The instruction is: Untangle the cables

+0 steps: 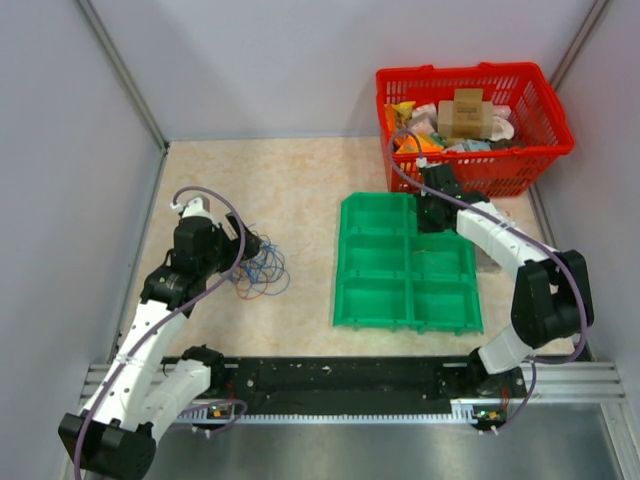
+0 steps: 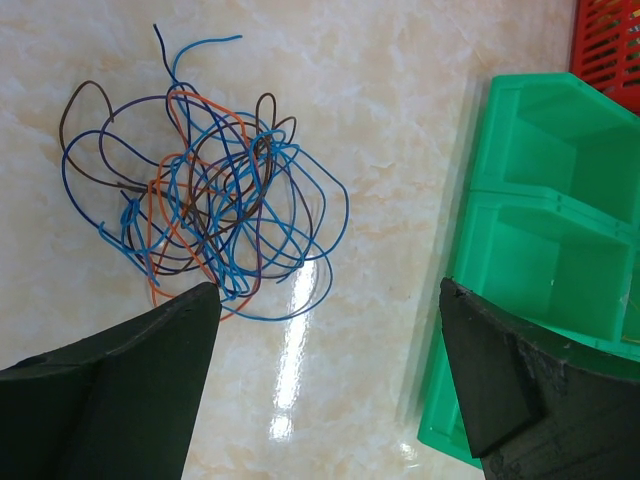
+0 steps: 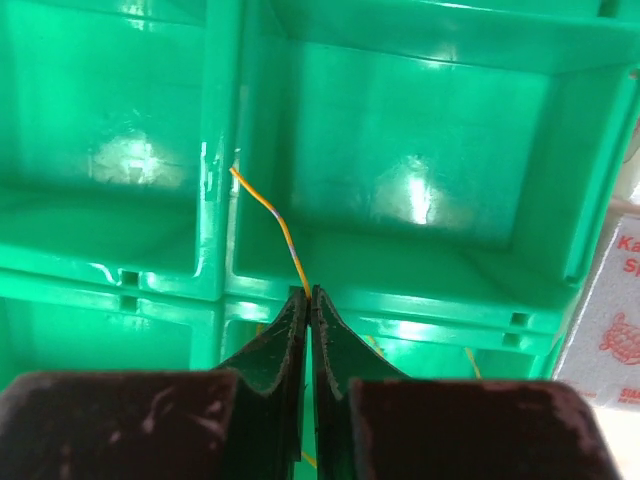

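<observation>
Right pincer [image 3: 308, 295] pinches a thin yellow wire [image 3: 275, 220] over the green bin tray [image 3: 420, 120], centre frame; I judge one strand is being sorted away. Left pincer [image 2: 330, 290] gapes wide above the cables [image 2: 210, 200], tangled upper left on the table [image 2: 400, 100]. Next I'd release, then pick another strand.

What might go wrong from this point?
The right gripper pinches the thin yellow wire only at its fingertips, over the green bin tray; it may slip free. The left gripper hangs open near the tangled cables; a grab into the heap could catch several loops and tighten the tangle.
</observation>
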`<state>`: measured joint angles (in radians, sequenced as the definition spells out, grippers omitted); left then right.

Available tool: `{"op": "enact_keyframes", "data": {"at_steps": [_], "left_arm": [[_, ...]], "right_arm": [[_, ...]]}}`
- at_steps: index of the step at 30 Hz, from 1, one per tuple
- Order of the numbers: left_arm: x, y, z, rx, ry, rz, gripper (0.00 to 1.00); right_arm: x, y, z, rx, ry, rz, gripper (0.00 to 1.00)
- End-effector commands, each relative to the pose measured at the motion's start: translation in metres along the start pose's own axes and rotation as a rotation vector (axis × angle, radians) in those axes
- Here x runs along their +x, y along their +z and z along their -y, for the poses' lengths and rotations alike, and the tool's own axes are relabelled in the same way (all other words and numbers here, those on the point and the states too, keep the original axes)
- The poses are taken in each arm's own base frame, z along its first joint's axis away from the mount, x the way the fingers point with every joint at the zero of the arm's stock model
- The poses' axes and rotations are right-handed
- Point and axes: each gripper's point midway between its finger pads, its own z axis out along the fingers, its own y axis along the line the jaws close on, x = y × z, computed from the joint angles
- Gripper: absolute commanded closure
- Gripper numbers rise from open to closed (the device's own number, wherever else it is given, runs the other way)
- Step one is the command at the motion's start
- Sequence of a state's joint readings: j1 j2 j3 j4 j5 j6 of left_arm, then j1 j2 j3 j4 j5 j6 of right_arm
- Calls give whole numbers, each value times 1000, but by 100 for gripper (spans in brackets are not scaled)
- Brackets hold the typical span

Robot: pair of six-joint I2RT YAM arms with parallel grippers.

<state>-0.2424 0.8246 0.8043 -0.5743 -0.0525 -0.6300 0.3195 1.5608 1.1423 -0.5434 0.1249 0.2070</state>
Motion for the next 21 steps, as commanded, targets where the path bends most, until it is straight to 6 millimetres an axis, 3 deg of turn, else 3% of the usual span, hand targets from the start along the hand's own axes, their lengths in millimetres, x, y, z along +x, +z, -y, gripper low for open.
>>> {"op": "enact_keyframes", "data": {"at_steps": [1,3,6,10,17,21], "left_arm": [[-13,-6,10,52,-1,62,6],[-13,-6,10,55,2,64,6],[-12,-4,10,60,4,60,6],[-10,-1,15,85,1,48,7],[-5,0,22,128,-2,26,7],[-7,-3,21,126,8,37,7]], "right_arm": [[-11,-21,-10,2,2,36,100],[4,-33,-9,-11,71,-14,100],[23,-50,-15,-180,252,-86,100],[45,-62,-14,-277,356,-163,100],[75,-32,-3,-256,438,-299,100],[76,-18,8,-194,420,-310,100]]}}
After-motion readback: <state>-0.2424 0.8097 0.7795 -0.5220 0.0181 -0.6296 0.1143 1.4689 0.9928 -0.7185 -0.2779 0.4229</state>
